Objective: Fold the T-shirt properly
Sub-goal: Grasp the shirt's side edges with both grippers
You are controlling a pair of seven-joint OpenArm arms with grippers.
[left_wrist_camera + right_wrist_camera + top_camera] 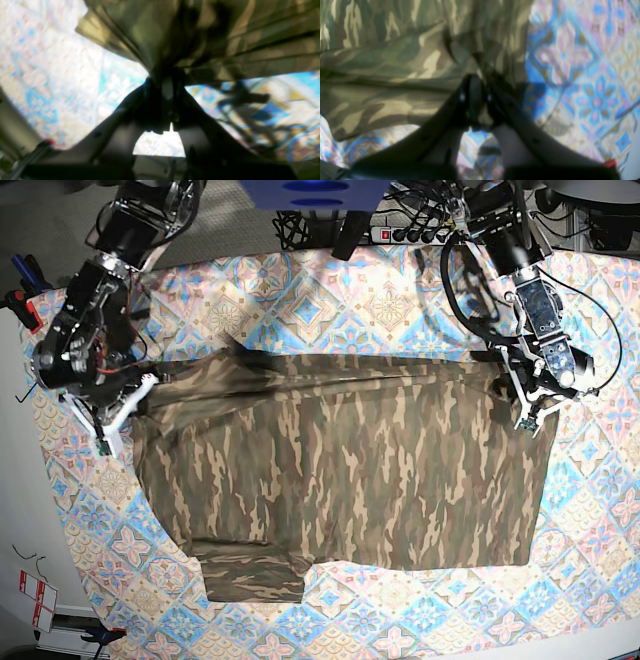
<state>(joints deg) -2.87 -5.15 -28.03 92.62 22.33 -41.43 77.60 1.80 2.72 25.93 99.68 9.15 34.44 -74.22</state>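
Since both grippers are clenched on cloth, the risk is mostly about tension; the left gripper (166,85) fingers pinch a bunched edge of the T-shirt (350,470), the right gripper (480,97) pinches the opposite edge. The shirt lies spread across the tabletop (330,305), far edge lifted; uneven pulling could drag it crooked, or a thin pinch could slip and drop a corner mid-fold.

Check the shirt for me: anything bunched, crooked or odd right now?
The T-shirt is not flat along its far edge: it is pulled into taut ridges between the left gripper and right gripper, both shut on the cloth. One sleeve sticks out at the near edge. No damage visible.
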